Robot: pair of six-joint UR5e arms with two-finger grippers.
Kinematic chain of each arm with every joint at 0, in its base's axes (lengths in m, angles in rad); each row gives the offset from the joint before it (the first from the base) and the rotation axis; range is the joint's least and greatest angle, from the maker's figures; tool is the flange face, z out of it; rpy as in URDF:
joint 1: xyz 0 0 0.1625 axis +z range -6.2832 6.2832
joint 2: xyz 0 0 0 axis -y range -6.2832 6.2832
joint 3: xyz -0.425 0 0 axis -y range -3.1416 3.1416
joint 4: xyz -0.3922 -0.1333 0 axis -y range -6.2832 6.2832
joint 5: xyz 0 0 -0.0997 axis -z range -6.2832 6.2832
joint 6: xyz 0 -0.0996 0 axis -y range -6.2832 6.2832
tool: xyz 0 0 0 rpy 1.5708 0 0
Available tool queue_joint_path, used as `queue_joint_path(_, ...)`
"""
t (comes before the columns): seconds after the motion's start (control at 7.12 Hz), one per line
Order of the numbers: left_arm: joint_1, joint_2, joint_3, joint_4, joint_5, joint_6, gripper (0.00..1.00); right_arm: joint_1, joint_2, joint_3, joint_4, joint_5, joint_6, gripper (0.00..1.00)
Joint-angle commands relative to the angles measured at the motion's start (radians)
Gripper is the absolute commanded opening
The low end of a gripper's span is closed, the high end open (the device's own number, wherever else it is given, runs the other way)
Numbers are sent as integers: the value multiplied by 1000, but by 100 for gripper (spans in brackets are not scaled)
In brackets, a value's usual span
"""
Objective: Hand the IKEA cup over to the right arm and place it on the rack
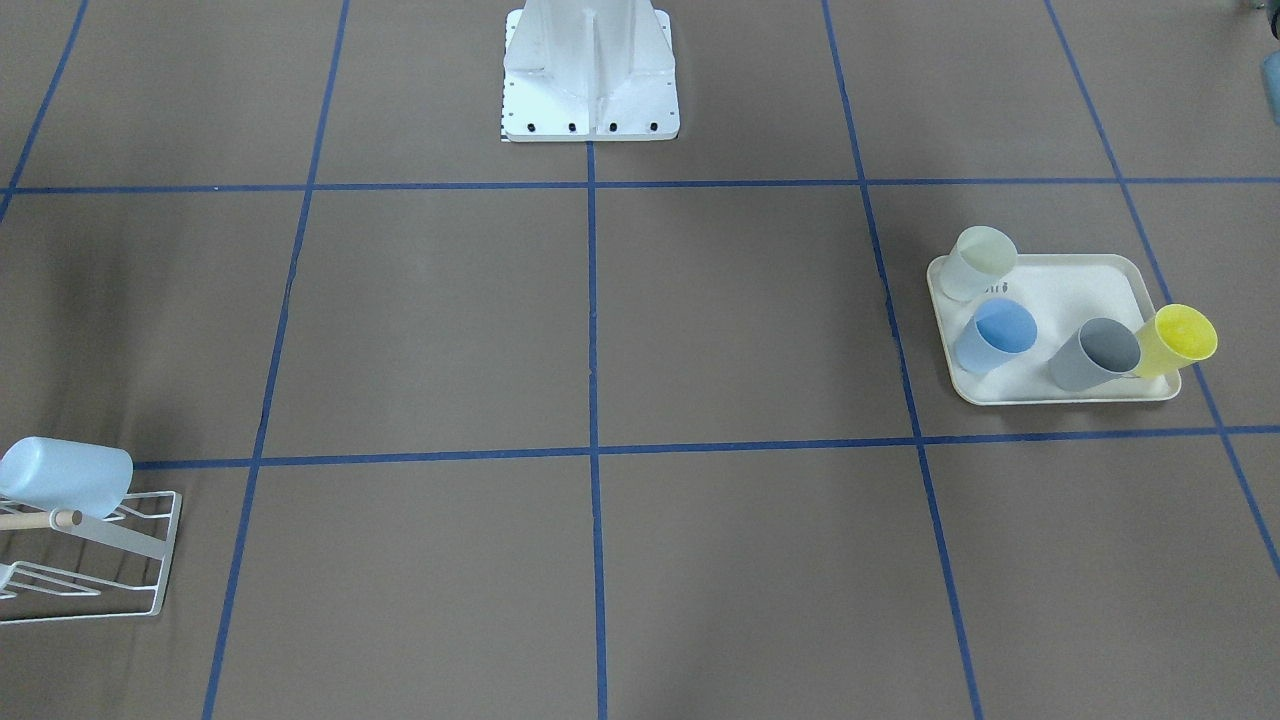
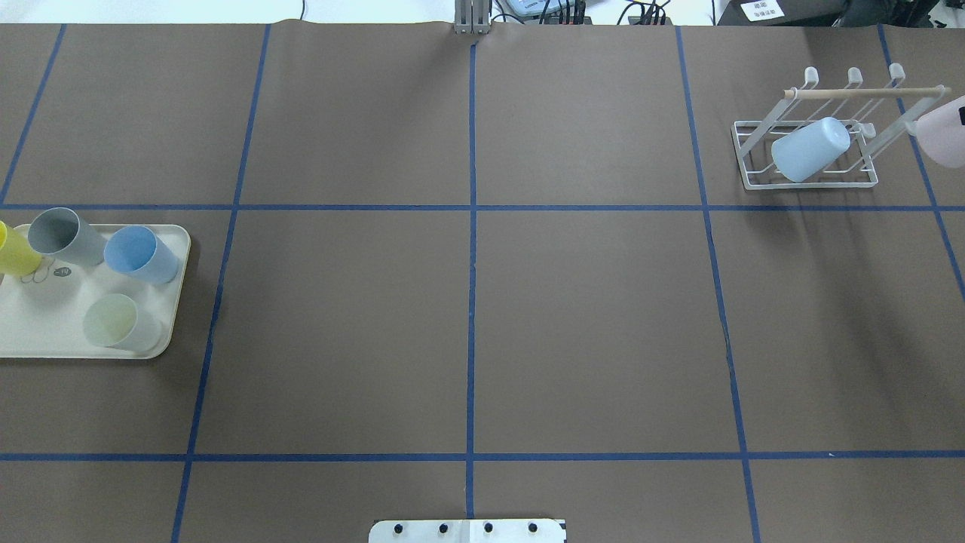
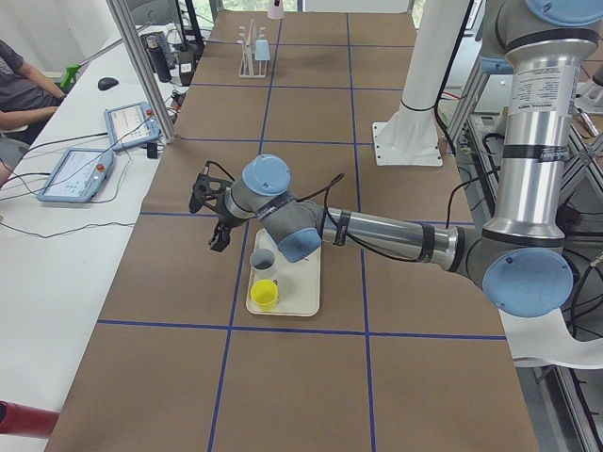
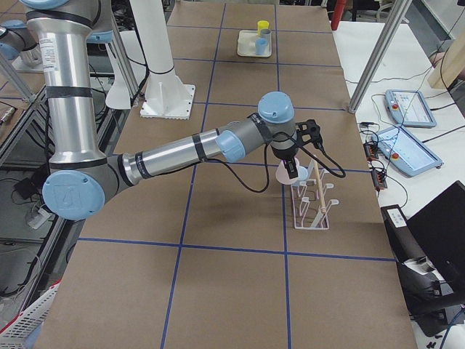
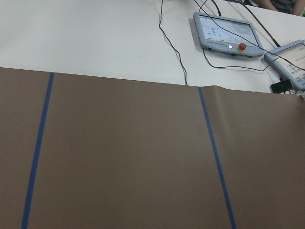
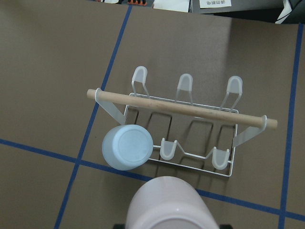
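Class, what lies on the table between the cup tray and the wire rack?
Nothing but bare brown paper crossed by blue tape lines, as the overhead view shows.

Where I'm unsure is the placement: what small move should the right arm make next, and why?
Probably shift the pink cup forward over the free middle prong of the rack, then lower. The blue cup already fills the end prong, and the pink cup hangs short of the free ones.

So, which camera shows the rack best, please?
The right wrist view: the rack is large and central, seen from above, its wooden rod clear. Overhead shows it whole but smaller; the front-facing view crops it at the edge; the side views show it tiny; the left wrist view misses it.
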Motion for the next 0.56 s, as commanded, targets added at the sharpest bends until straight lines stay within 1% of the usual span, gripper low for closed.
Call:
queue_joint_path(0.0,-1,28,-3,22,30,50,100,-29,65,-73,-49,-2,-10,17)
queue_joint_path(0.14,-2,39,-5,20,30,50,100,-45,106,-125,-49,-11,-10,17)
queue_joint_path(0.42,-1,42,-9,20,30,50,100,-80,137,-179,-46,-56,-13,17)
